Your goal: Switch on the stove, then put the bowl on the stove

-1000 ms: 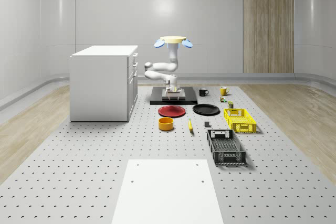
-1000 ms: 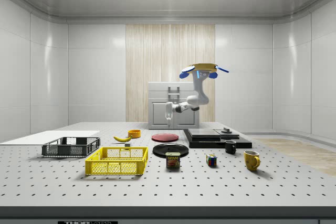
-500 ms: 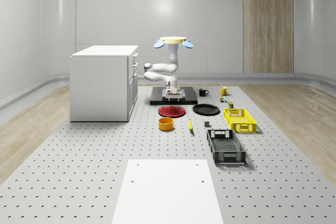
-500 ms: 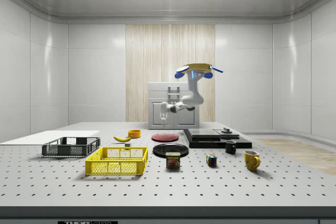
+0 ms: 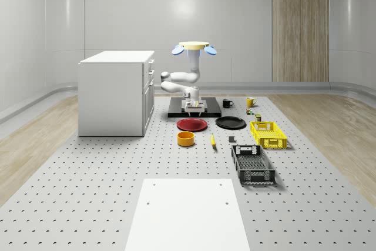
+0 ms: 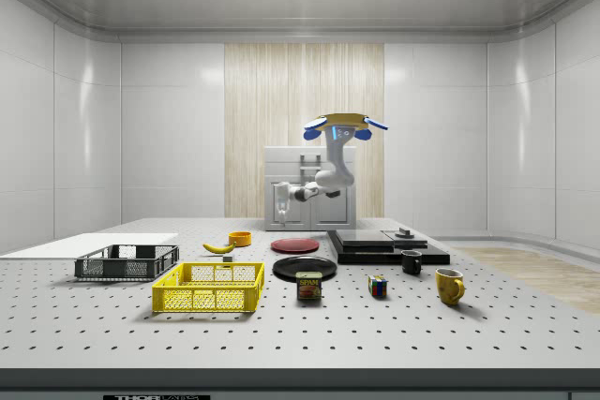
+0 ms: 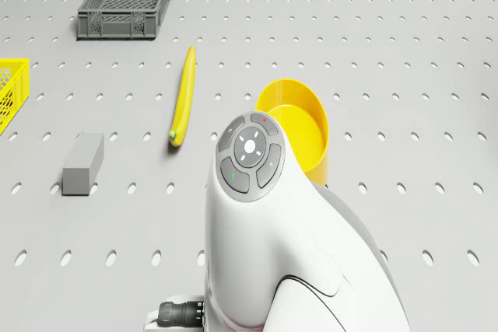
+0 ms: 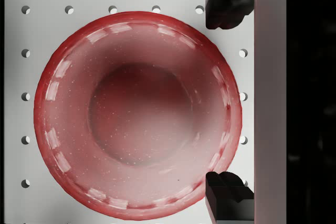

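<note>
Drone (image 5: pixel 194 47) hovers above the near edge of the stove (image 5: pixel 194 109), a flat black slab on the perforated grey worktop (image 5: pixel 88 168); glossy white jointed arm (image 6: pixel 323 180) hangs bent below it. Tool (image 8: pixel 227 98) points straight down over the red plate (image 8: pixel 137 114), a shallow round dish with a speckled glazed surface and a lighter rim; dark blocky fingers (image 8: pixel 224 4) stand wide apart, holding nothing, at the plate's bowl-side rim. In the whole-scene view the red plate (image 5: pixel 192 124) lies just in front of the stove, a black plate (image 5: pixel 230 123) beside it. Bowl (image 5: pixel 186 139), a smooth yellow cylinder with thin walls, sits on the worktop nearer the front edge than the red plate, well apart from the stove; in the drone view the bowl (image 7: pixel 299 126) shows partly behind the arm's wrist. Banana (image 7: pixel 184 96), slim and curved, lies beside the bowl; a small grey block (image 7: pixel 82 162) beyond it. Black mesh crate (image 5: pixel 252 164) and yellow mesh crate (image 5: pixel 269 134) stand toward the worktop's right edge.
</note>
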Robot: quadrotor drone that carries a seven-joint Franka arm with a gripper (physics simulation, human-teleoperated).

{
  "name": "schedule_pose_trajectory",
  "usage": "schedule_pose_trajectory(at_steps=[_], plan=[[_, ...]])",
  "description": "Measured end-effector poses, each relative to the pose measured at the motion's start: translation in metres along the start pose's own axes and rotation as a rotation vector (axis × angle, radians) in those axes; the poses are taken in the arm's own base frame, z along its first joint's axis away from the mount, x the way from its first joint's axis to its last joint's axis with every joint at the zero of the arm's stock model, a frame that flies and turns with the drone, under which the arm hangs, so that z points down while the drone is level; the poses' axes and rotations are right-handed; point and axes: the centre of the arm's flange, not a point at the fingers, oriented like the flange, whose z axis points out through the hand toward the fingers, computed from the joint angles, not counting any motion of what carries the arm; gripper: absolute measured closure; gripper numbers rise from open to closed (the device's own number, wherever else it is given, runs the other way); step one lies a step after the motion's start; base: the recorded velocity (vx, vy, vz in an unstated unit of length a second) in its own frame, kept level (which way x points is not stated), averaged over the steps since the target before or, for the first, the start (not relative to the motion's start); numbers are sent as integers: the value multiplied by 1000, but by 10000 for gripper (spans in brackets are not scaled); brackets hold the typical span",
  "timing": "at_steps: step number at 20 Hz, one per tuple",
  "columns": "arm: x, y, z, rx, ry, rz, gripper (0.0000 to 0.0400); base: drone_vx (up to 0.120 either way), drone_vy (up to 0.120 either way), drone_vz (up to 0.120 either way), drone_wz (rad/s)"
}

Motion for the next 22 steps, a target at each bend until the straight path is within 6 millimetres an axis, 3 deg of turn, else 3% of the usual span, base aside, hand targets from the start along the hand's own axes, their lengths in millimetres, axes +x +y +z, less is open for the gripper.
schedule_pose_trajectory(at_steps=[22], plan=[[0,0,0,0,0,0,0,120,0,0,0]])
